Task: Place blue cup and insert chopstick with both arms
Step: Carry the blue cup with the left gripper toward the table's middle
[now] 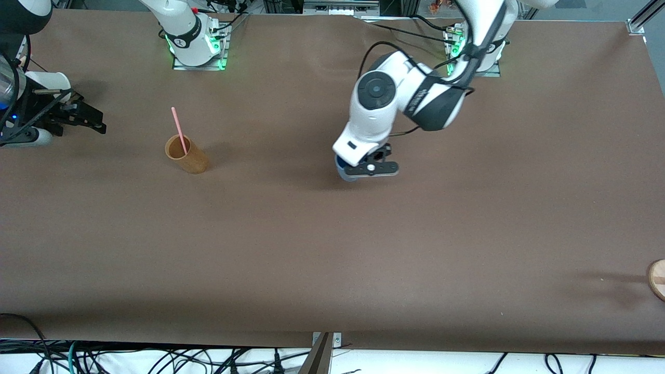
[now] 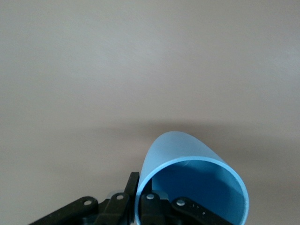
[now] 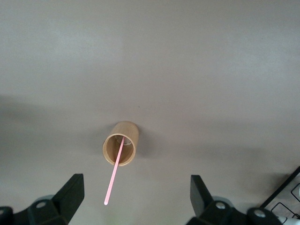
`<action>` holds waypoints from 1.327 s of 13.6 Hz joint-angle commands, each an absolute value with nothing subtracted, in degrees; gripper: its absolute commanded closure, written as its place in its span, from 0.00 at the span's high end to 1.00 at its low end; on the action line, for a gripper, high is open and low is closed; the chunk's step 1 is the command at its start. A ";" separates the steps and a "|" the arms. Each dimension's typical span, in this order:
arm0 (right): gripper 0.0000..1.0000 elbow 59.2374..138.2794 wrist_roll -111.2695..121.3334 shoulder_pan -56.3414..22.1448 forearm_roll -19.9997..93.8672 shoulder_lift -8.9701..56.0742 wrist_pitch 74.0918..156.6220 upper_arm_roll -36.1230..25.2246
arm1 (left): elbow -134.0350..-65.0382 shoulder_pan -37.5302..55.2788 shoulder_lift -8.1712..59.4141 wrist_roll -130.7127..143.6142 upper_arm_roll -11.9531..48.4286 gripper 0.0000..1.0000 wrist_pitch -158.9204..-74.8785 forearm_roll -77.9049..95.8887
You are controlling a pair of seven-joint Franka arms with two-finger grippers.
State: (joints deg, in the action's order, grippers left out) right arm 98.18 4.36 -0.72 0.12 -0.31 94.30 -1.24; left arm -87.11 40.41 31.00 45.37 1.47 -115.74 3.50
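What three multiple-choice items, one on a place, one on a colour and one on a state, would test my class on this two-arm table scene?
1. Where is the chopstick?
A. flat on the table
B. standing in the brown cup
C. in the blue cup

2. What colour is the chopstick?
A. pink
B. green
C. black

3. How is the left gripper?
A. open over the brown cup
B. shut on nothing
C. shut on the blue cup

Key: 1 B, it leans out of the brown cup's mouth. 2 A, pink in the front and right wrist views. 3 C, its fingers pinch the cup's rim; the right gripper waits open.
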 commanded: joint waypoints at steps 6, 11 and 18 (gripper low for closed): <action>1.00 97.03 4.22 -0.70 0.53 0.09 93.60 -1.14 | -71.11 48.69 46.57 58.52 0.44 0.00 -116.52 5.54; 1.00 97.03 4.22 -0.62 0.53 0.09 93.60 -1.14 | -71.19 49.92 50.36 60.12 0.26 0.00 -121.46 5.54; 1.00 97.03 3.78 -0.79 0.53 0.09 93.52 -1.14 | -70.93 48.78 47.64 59.15 0.26 1.00 -120.59 6.41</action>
